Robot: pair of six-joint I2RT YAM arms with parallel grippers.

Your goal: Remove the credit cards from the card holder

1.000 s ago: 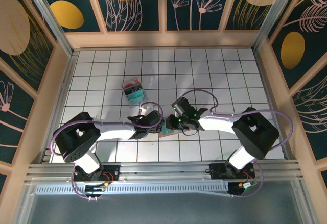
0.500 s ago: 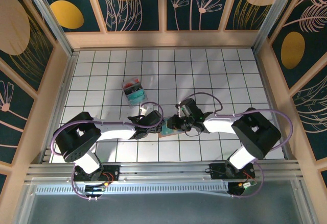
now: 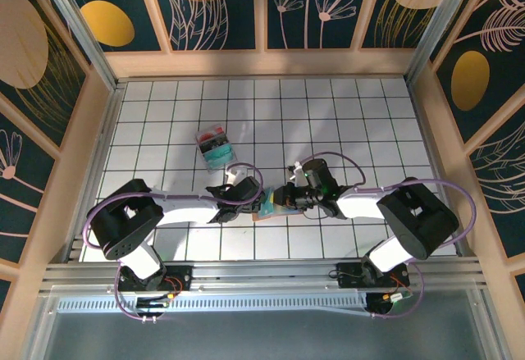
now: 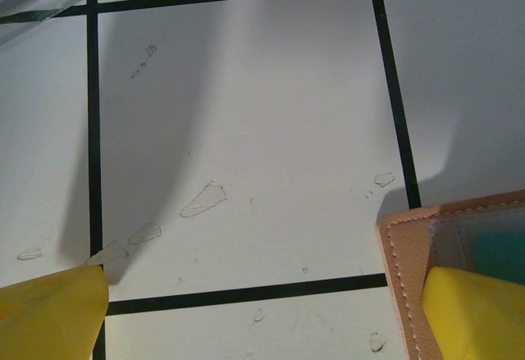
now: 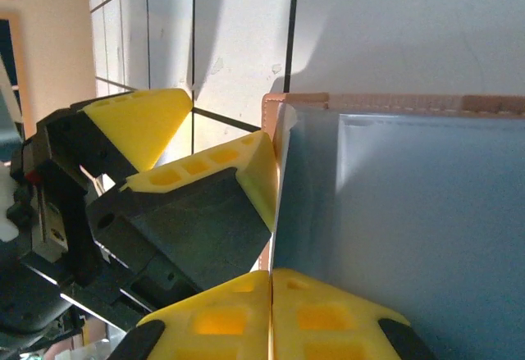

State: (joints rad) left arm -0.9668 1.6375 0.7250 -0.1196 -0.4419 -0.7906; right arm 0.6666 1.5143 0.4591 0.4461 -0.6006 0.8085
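The tan leather card holder lies open on the white gridded table, low centre of the overhead view, showing its stitched edge and smooth grey-blue lining. The left gripper gapes wide and holds nothing, with one yellow finger over the holder's corner. The right gripper is pressed closed at the lining's edge; I cannot tell whether it pinches it.

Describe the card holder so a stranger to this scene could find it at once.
On the white gridded table, look to the middle of its near half. The card holder lies there: flat tan leather with grey-blue pockets, unlike the clear plastic box farther back.
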